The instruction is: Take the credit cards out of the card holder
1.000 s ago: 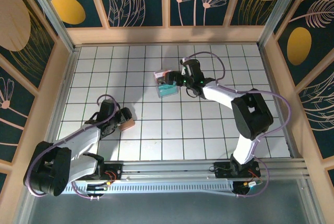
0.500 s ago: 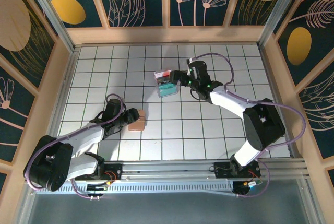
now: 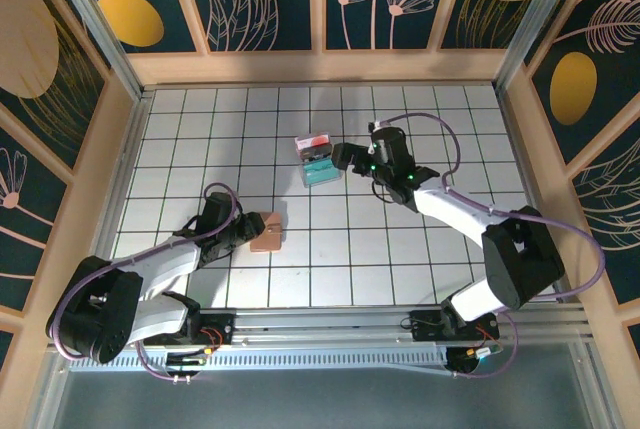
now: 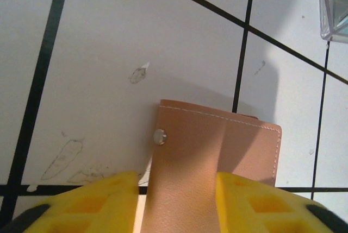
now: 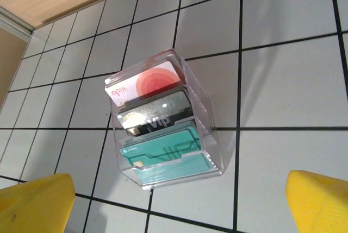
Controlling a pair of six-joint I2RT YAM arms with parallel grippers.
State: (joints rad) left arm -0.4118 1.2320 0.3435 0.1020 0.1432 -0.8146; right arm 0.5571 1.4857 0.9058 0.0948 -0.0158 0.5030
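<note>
Observed from the floor: the card holder [image 3: 268, 233] is a small pinkish-tan wallet, folded shut. It sits left of centre on the near half of the white gridded table [image 3: 400, 249].

The left gripper [image 3: 250, 235] reaches it from the left, low over the surface. In the left wrist view, the yellow fingers [image 4: 98, 200] are part open at the wallet's [image 4: 212, 168] near end, one just off its left edge and the other over its face, so the left gripper [image 4: 179, 203] is not clamped on it. The far edge of the wallet shows a line of pale stitching. A small metal snap stud [image 4: 159, 136] sits at its left edge. Whether the wallet lies fully flat on the table [image 4: 109, 54] or is raised a little cannot be told.

A clear plastic stand [image 3: 320, 159] sits further back, near the middle of the table and well apart from the wallet. The right wrist view shows the stand [image 5: 212, 135] holding three cards in steps:
- a red-and-white card [image 5: 144, 85] at the back
- a black card [image 5: 157, 114] in the middle
- a teal card [image 5: 163, 149] at the front

The right gripper [image 3: 345, 157] hovers just beside the right side of the stand. Its yellow fingers [image 5: 32, 203] are spread wide with nothing between them, and the right gripper [image 5: 174, 206] does not touch the stand in that view
</note>
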